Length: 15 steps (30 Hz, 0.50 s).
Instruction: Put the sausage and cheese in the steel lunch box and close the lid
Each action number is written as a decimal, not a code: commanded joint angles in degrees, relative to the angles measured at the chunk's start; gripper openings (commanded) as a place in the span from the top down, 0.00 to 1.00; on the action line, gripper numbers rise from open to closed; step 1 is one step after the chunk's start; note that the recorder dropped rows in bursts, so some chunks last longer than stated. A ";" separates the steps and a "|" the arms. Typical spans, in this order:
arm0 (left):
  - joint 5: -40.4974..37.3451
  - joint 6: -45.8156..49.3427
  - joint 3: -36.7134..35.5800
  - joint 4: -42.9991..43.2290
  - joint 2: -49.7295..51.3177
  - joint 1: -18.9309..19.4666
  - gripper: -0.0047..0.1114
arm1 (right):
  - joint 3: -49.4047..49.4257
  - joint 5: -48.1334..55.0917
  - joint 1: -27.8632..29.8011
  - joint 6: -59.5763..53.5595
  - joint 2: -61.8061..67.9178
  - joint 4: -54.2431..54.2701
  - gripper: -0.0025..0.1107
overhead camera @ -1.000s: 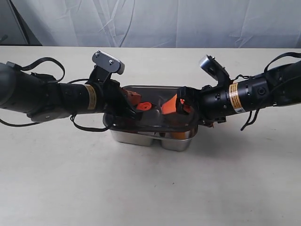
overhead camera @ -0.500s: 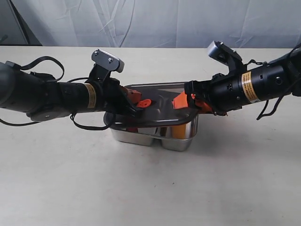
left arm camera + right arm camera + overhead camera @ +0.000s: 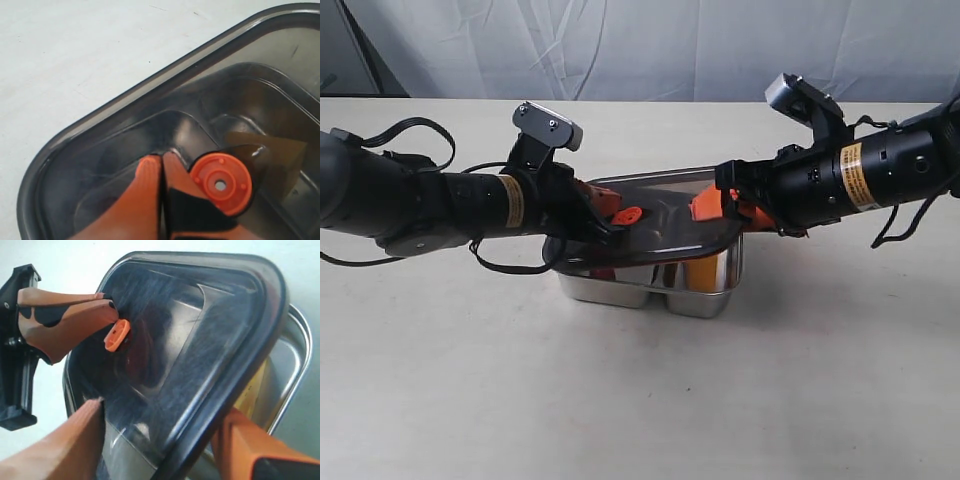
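1. Lid [image 3: 655, 218] has risen at its right end, tilted over the steel lunch box [image 3: 645, 291].
2. Right tool [image 3: 713, 207] grips that end; left tool [image 3: 608, 214], clenched, presses the low end.
3. Closing seems set back.

The lid [image 3: 660, 228] lies tilted over the lunch box [image 3: 620, 291], low at the left and high at the right, so the way in from above is blocked almost everywhere. A wedge-shaped gap shows under the high right edge, perhaps too narrow to enter; the view does not settle it. The left end effector [image 3: 610, 208] rests on the lid's left part and the right end effector [image 3: 722, 209] straddles its right edge, crowding both ends. The worktop [image 3: 620, 400] in front offers open room.
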<state>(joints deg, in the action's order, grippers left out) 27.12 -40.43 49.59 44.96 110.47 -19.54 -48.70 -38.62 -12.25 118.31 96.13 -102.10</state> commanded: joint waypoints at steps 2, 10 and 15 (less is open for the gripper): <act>-10.58 -0.01 -1.76 3.19 3.23 -0.58 0.96 | -0.66 0.02 4.84 -0.36 -1.71 2.15 0.47; -10.36 -0.01 -1.76 3.19 3.23 -0.58 0.96 | -0.66 -0.82 8.94 -0.22 -1.71 2.15 0.48; -10.38 -0.01 -1.76 2.81 3.23 -0.58 0.96 | -0.66 -11.10 8.39 0.17 -1.61 2.15 0.58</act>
<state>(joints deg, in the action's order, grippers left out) 25.90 -40.43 49.59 45.24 111.28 -19.54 -49.17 -44.07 -3.69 118.41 94.89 -100.13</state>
